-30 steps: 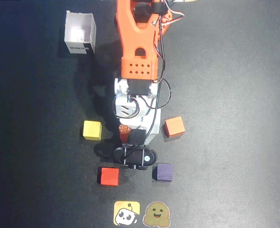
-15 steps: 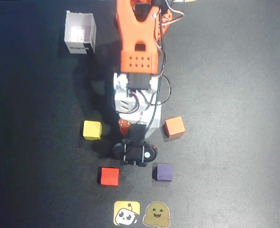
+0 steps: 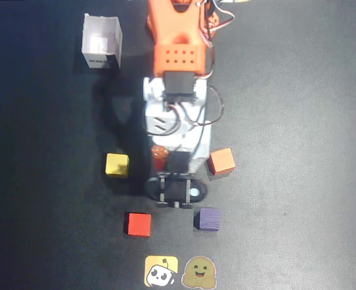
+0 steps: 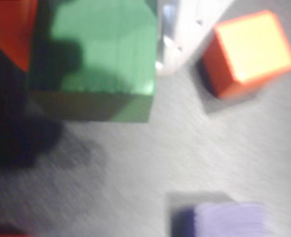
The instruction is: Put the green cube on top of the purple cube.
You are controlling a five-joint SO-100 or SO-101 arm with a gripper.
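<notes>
In the wrist view the green cube [image 4: 106, 54] sits between the orange finger [image 4: 10, 29] on its left and the white finger [image 4: 185, 29] on its right. My gripper [image 4: 93, 49] is shut on it. The purple cube [image 4: 224, 219] lies on the mat lower right of it, apart from it. In the overhead view the gripper [image 3: 175, 190] hangs up and left of the purple cube [image 3: 209, 219], and the arm's own body hides the green cube there.
On the black mat lie an orange cube [image 3: 221, 161], a yellow cube [image 3: 117, 165] and a red cube [image 3: 138, 224]. A white open box [image 3: 102, 41] stands at the back left. Two stickers [image 3: 181, 272] mark the front edge.
The gripper head has drawn back a little toward the arm's base and turned to lie square across the picture. The cubes on the mat have not moved.
</notes>
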